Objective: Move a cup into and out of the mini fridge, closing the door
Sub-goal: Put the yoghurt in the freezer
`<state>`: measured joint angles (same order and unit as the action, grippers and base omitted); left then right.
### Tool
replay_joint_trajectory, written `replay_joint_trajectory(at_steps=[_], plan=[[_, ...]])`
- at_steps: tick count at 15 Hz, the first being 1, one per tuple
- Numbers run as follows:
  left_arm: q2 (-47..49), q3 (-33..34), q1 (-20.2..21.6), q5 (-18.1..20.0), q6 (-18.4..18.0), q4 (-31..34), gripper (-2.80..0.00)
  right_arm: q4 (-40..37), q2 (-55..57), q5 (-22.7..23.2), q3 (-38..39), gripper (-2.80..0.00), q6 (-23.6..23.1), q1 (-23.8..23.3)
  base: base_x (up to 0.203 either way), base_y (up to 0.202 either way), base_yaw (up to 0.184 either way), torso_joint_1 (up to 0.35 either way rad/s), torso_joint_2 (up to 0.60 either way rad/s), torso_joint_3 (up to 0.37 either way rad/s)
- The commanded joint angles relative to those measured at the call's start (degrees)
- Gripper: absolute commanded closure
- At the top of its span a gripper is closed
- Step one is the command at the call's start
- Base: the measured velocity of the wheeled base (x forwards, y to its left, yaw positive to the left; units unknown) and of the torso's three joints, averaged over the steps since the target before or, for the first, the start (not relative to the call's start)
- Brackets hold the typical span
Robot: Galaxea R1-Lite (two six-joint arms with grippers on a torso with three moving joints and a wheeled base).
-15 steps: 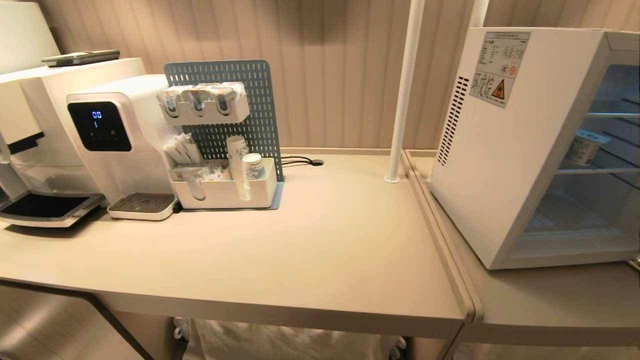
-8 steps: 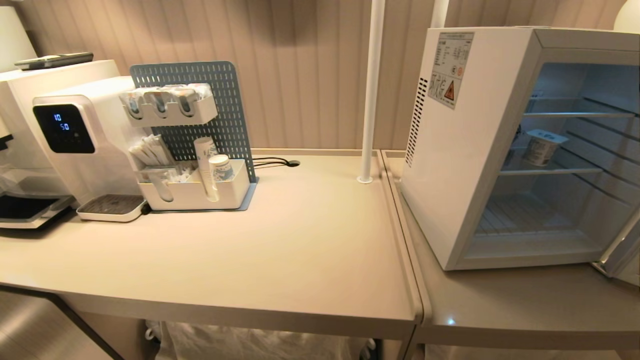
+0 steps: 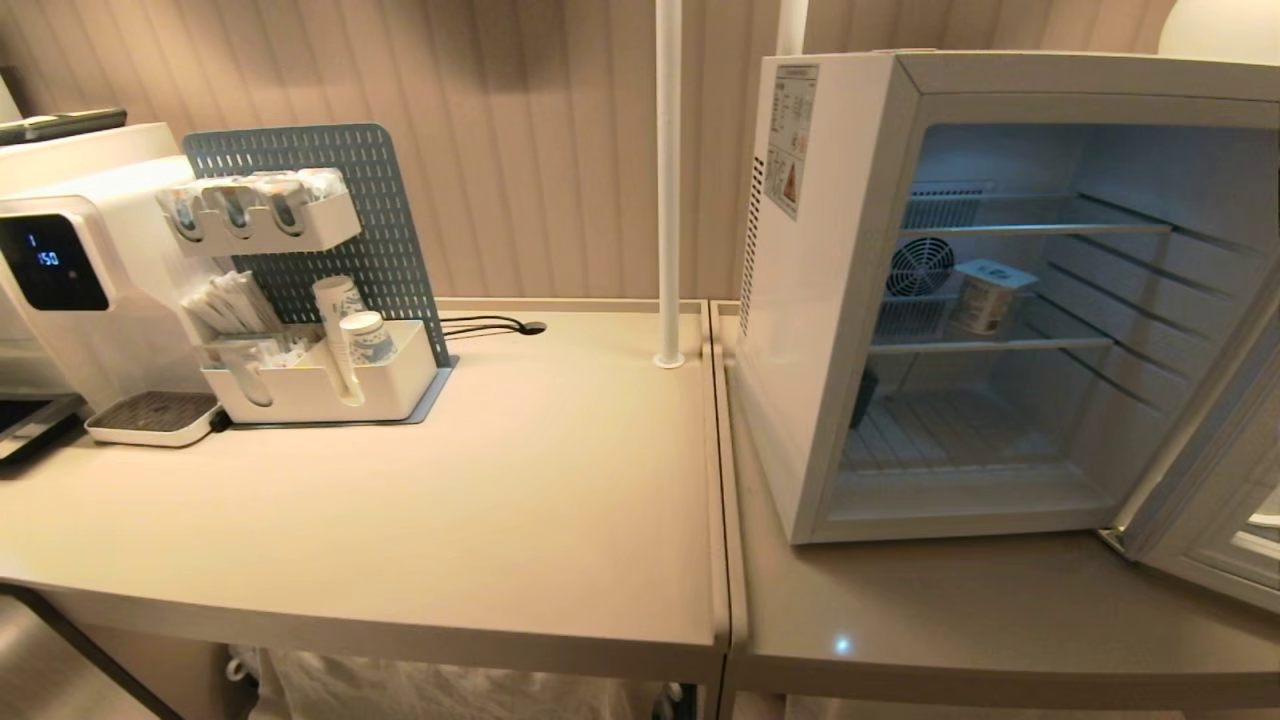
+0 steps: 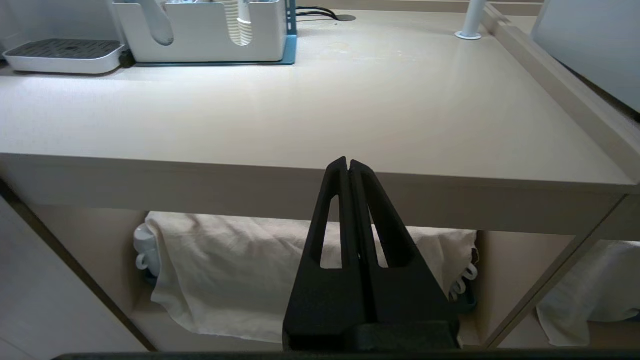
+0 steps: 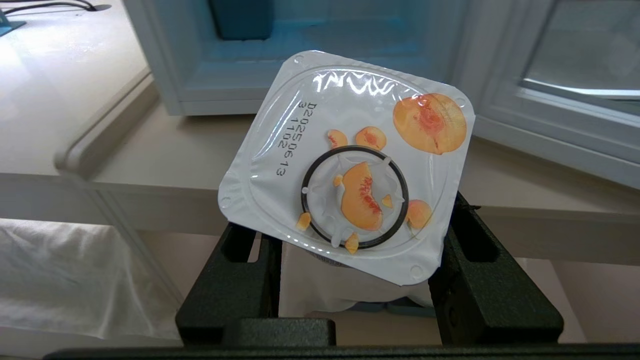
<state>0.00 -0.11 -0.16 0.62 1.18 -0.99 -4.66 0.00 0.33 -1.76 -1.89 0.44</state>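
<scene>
Cup (image 5: 345, 170), sealed with a white foil lid printed with peach slices, sits clamped between the two black fingers of the right end effector (image 5: 350, 280); its lid faces the wrist camera, tilted. This end effector is held low, in front of the counter edge (image 5: 300, 200) and facing the fridge (image 3: 830, 300), outside the head view. The fridge stands on the right counter (image 3: 950, 620) with its door (image 3: 1215, 480) swung open to the right, the lit interior and wire shelves exposed. A second cup (image 3: 985, 298) rests on the middle shelf, beside a round fan grille (image 3: 920, 266). The left counter (image 3: 450, 500) abuts the right one; a white pole (image 3: 667, 180) rises near the seam. At the far left stand a water machine (image 3: 70, 290) with a lit display and a blue pegboard rack (image 3: 310, 290) with a white bin of paper cups and sachets. Wall behind is ribbed beige panelling. The left end effector (image 4: 348, 165) is clenched, fingers pressed together and holding nothing, level with the left counter's front edge; a white cloth (image 4: 225, 270) lies on the shelf below.
</scene>
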Motion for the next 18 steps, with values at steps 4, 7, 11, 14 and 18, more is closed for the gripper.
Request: replay_joint_trajectory(at_steps=[4,7,11,14,18], plan=[[0.09,0.02,-0.02,-0.01,0.05,0.02,0.00,0.18,0.00,0.02,0.09,0.00,-0.04,-0.09,0.000,-0.104,0.000,0.003,0.00,0.001],[0.09,0.02,-0.02,-0.01,0.05,-0.07,0.00,-0.28,0.04,1.04,-3.04,0.00,0.31,-0.08,0.000,0.000,0.000,0.000,0.00,0.000],[0.09,0.02,-0.02,-0.01,0.05,-0.07,0.00,-4.39,1.77,4.56,-8.98,0.00,0.66,-0.01,0.000,0.000,0.000,0.000,0.00,0.000],[0.09,0.02,-0.02,-0.01,0.05,-0.07,0.00,-4.31,2.11,4.50,-9.41,0.00,0.66,0.00,0.000,0.000,0.000,0.000,0.00,0.000],[0.09,0.02,-0.02,-0.01,0.05,-0.07,0.00,-4.39,2.02,4.38,-9.41,0.00,0.66,-0.01,0.000,0.000,0.000,0.000,0.00,0.000]])
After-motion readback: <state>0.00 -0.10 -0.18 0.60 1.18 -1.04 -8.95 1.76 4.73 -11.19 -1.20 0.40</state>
